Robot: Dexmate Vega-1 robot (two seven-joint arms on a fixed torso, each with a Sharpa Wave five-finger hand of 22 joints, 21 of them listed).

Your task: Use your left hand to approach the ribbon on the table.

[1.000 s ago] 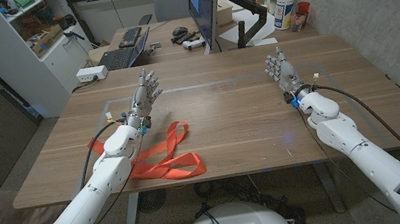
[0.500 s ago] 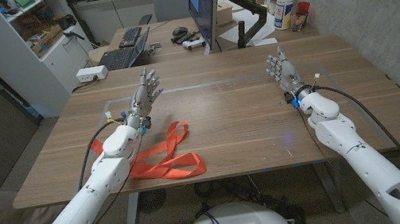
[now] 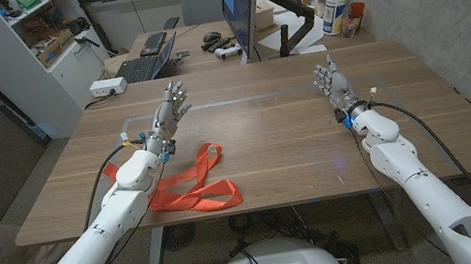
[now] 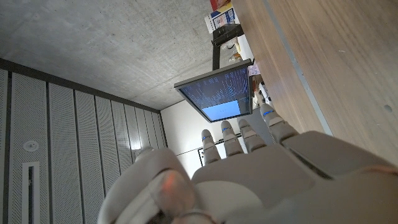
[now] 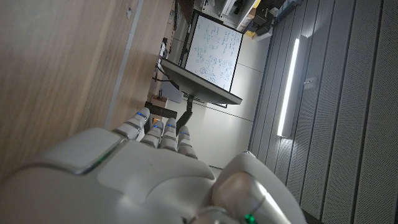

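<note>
An orange ribbon (image 3: pixel 189 186) lies in loose loops on the wooden table (image 3: pixel 275 140), near the front left. My left hand (image 3: pixel 168 113) stands over the table beyond the ribbon's far end, fingers straight and apart, holding nothing; its forearm crosses the ribbon's left part. The wrist view shows the palm of that left hand (image 4: pixel 249 168) and its fingers (image 4: pixel 236 134) pointing toward a monitor. My right hand (image 3: pixel 332 81) stands open at the table's right side, far from the ribbon, and its palm (image 5: pixel 124 180) shows in the right wrist view.
A monitor (image 3: pixel 241 3) stands just past the table's far edge, with a keyboard (image 3: pixel 140 67), a white power strip (image 3: pixel 107 88) and bottles (image 3: pixel 336 8) on the desk behind. Shelves (image 3: pixel 39 30) stand at the far left.
My left hand has turned slightly, now more edge-on. The ribbon and the right hand have not moved.
</note>
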